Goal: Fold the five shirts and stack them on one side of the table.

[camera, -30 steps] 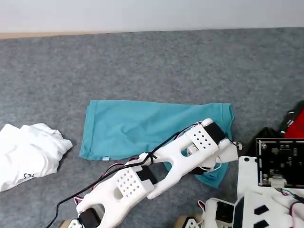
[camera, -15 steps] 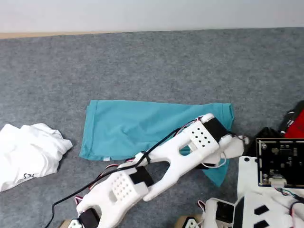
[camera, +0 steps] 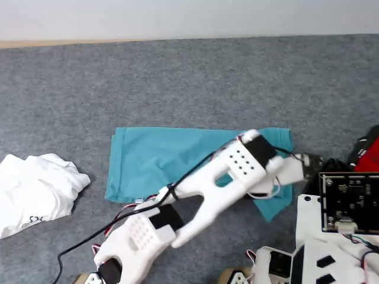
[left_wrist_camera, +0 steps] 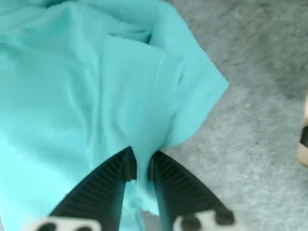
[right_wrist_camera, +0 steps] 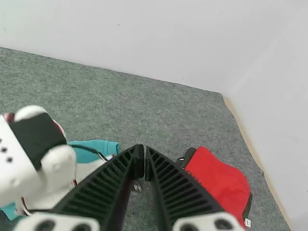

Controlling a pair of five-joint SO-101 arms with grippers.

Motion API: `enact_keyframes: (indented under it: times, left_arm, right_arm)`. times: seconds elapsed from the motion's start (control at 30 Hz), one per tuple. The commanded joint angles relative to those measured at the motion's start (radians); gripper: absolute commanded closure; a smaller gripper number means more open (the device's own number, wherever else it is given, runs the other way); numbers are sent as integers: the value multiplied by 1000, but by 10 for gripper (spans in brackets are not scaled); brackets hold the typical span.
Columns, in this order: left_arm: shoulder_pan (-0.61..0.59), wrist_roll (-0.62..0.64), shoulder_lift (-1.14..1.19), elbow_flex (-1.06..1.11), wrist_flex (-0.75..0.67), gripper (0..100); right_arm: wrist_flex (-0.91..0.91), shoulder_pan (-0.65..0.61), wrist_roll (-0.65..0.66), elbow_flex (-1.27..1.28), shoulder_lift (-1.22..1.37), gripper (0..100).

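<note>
Teal shirt (camera: 166, 160) lies flat on the table (camera: 177, 83), long axis running side to side. My left fingers (left_wrist_camera: 108, 185) are clamped on its right sleeve end, so the body trails left. Right fingers (right_wrist_camera: 113, 180) are closed on nothing and raised clear.

White perforated arm (camera: 237, 163), black ribbed fingers (left_wrist_camera: 108, 185).
</note>
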Motion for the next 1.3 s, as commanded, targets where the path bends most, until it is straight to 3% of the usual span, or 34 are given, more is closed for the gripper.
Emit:
enact_keyframes:
  times: [0.0,0.23,0.47,0.9,1.27]
  left_arm:
    - [-20,-6,-72,-27,12,995]
    - [18,-3,-71,5,18,987]
    - [41,-3,-72,54,18,901]
    - [41,-3,-72,54,15,991]
    - [46,-2,-78,51,18,953]
  right_arm:
    - [36,10,-12,0,8,987]
    - [36,10,-12,0,7,987]
    - [38,12,-9,0,1,987]
    - [38,12,-9,0,1,987]
    - [38,12,-9,0,1,987]
